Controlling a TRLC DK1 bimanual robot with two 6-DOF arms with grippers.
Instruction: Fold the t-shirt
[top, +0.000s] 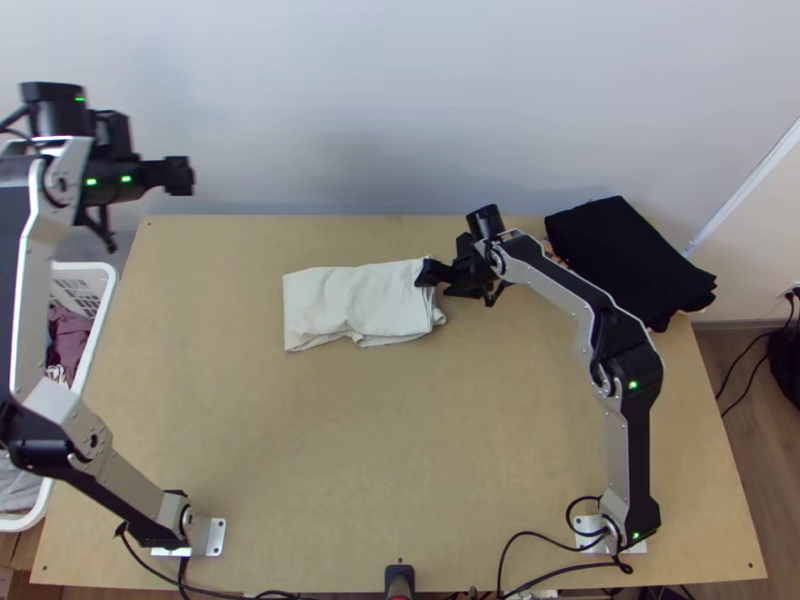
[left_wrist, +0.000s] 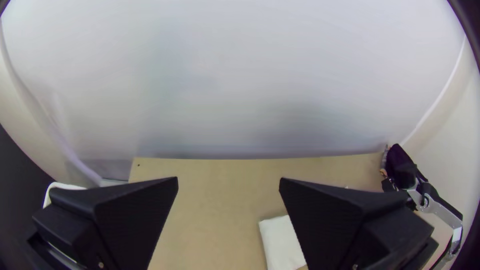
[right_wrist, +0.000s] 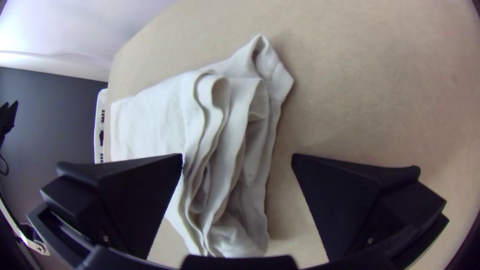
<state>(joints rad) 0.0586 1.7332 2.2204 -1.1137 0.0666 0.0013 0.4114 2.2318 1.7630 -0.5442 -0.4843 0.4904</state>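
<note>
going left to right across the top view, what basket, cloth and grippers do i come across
White laundry basket, left gripper, folded white t-shirt, right gripper at its right-hand end, black cloth pile.

White t-shirt (top: 358, 302), folded into a layered rectangle, flat on the wooden table (top: 400, 430)

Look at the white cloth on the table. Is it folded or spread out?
Folded: the white cloth makes a compact bundle, and several stacked layers show at its end.
</note>
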